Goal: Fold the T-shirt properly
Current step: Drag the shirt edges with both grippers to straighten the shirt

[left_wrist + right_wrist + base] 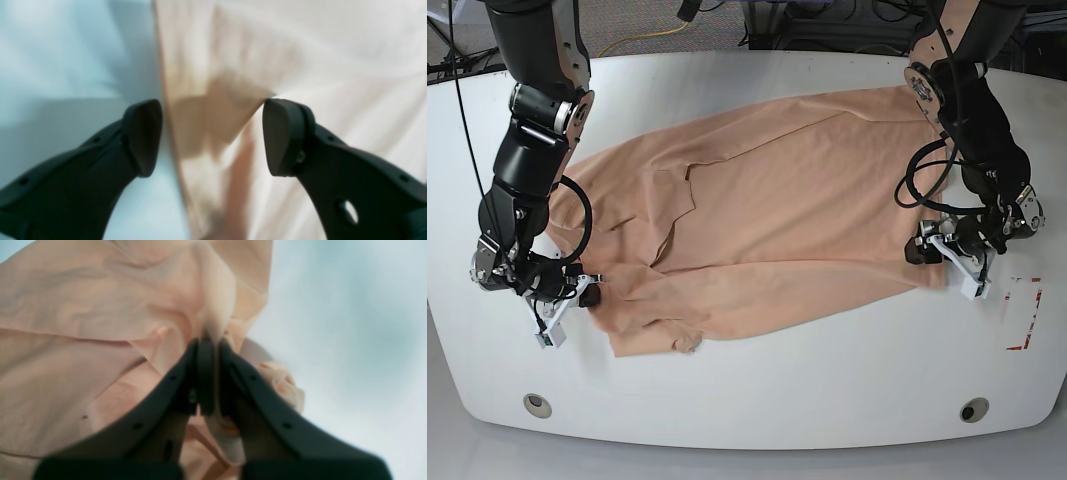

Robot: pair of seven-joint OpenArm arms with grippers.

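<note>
White laminate forms the table (757,400), the largest item I have on screen, and the T-shirt (797,230) lies spread across much of its width, peach cloth running from the far corner on the base view's right down to the near edge on that view's left. I note creases and a turned-over flap near the middle of the shirt. My right gripper (208,343) sits at the shirt's near corner on the base view's left; in its wrist view I read the jaws as pressed together with a bunched pinch of peach fabric rising from between them, so it is clamped on the T-shirt. My left gripper (211,136) sits at the shirt's side edge on the base view's right; in its wrist view the two pads stand well apart, so it is spread wide and gripping nothing, with the cloth's straight edge running beneath the gap, one pad over bare table and the other over fabric.
</note>
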